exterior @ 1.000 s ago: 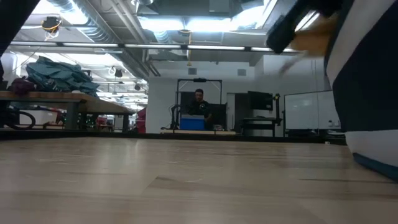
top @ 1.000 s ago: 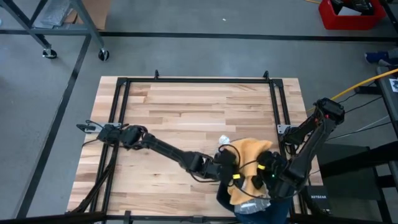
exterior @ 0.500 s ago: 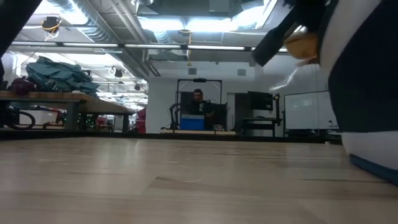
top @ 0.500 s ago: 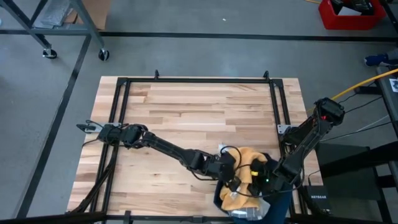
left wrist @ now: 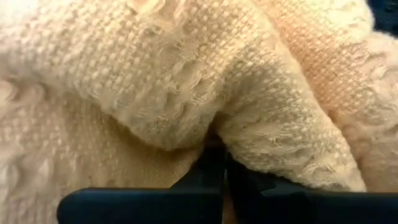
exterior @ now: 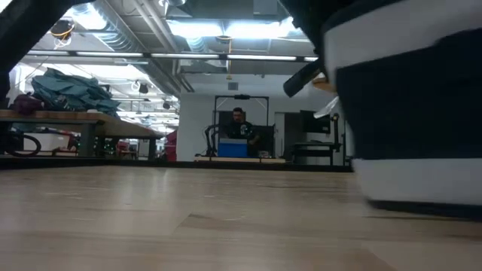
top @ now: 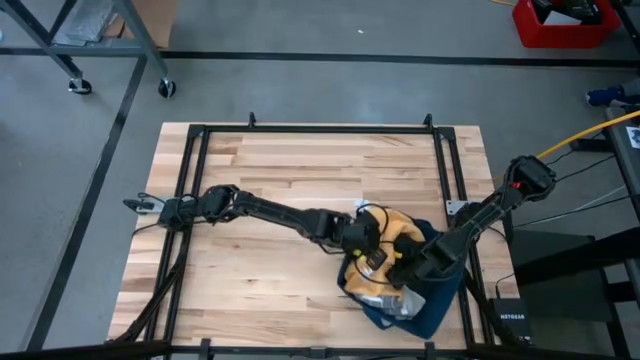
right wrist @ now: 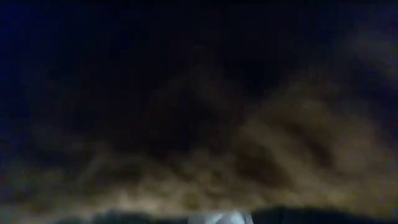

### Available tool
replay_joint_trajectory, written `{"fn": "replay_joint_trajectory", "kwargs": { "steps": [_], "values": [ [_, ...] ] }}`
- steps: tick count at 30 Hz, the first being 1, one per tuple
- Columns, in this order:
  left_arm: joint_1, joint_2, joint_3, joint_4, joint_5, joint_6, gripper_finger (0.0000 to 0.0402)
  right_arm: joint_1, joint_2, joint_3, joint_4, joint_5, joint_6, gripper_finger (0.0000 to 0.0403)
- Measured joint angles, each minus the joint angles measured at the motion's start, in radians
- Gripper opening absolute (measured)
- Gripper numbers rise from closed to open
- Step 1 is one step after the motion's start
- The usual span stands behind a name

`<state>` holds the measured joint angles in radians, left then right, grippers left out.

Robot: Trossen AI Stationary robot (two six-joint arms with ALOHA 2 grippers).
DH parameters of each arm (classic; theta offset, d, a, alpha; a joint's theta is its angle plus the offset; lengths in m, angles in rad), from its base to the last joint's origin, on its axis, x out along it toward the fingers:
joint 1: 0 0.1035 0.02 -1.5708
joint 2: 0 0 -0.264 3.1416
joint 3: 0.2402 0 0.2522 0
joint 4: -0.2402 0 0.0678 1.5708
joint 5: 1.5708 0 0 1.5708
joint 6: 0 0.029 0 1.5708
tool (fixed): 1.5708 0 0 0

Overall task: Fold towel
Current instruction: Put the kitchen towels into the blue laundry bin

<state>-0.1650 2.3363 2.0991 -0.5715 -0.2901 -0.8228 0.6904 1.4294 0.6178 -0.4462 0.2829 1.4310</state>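
We have the towel bunched near the front right of the table, its yellow-tan side bulging upward out of a dark blue bin with pale stripes. It is gathered, not flat, which we judge does not suit carrying one edge over the rest to make a fold.

Our left gripper sits at the towel's left side, its jaws pinched together on a ridge of cloth; the left wrist view shows the weave humped over the closed fingertips, so the hold looks firm.

Our right gripper is buried in the heap just beside the left one. Its fingers are hidden by fabric, and we cannot tell how wide they stand or whether they grasp cloth.

In the low view, the blue-and-white bin hangs above the wood.
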Motion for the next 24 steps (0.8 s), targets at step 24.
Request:
{"fn": "replay_joint_trajectory", "kwargs": {
  "steps": [24],
  "values": [
    [-0.004,-0.098,-0.004,-0.100,-0.182,0.199,0.0008,0.049,-0.273,-0.003,-0.329,-0.113,-0.024,0.0122]
  ]
}}
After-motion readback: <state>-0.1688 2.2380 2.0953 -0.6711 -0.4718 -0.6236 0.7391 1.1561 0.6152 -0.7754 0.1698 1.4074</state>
